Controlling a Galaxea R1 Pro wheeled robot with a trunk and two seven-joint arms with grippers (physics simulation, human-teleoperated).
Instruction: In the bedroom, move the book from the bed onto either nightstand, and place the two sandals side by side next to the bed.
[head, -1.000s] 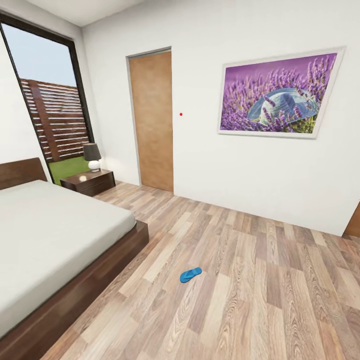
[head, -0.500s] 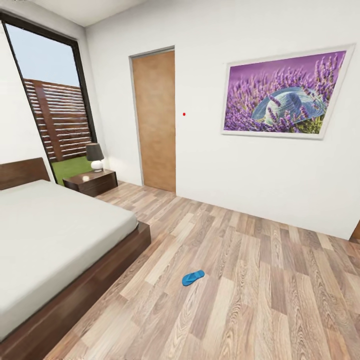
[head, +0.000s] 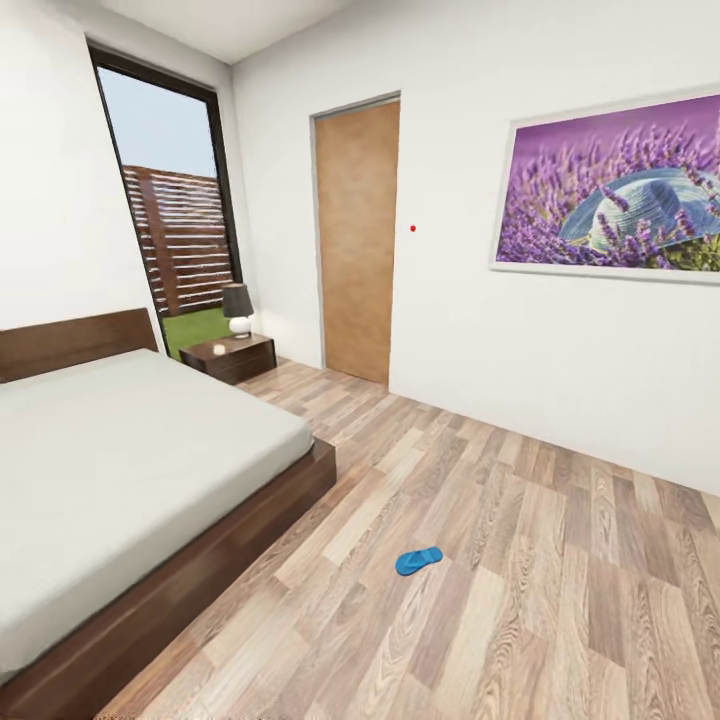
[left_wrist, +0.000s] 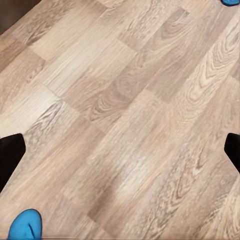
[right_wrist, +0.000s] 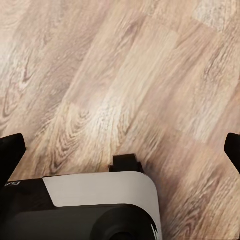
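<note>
One sandal (head: 418, 561) lies on open floor (head: 560, 600) at my 12 o'clock, apart from the bed (head: 120, 470). I judge nothing placed. Both claws (left_wrist: 120, 150) (right_wrist: 120, 150) spread, empty.

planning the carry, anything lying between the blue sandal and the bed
Head view: only bare wood floor lies between the sandal and the bed.
</note>
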